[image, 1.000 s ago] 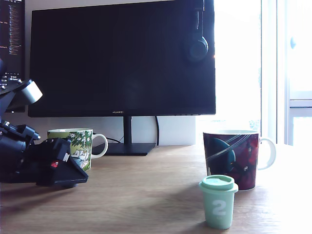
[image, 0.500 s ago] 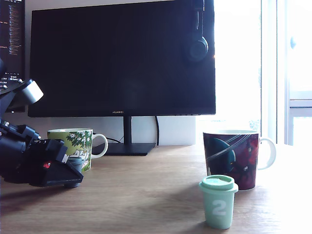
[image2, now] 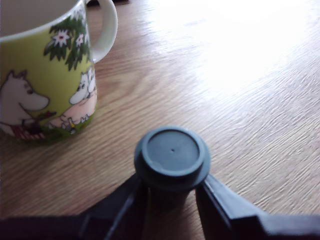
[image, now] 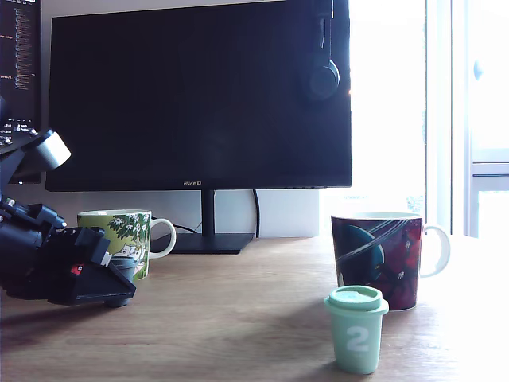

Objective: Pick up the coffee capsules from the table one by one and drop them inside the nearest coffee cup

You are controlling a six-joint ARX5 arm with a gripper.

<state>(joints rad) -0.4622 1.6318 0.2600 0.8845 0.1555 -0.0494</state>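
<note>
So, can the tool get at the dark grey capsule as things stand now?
Probably yes: the tool already straddles the dark grey capsule, a finger on each side, with nothing between; the green mug stands apart.

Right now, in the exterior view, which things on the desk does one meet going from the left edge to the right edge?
gripper at the dark grey capsule → green mug → monitor stand → mint green capsule → dark mug
</note>
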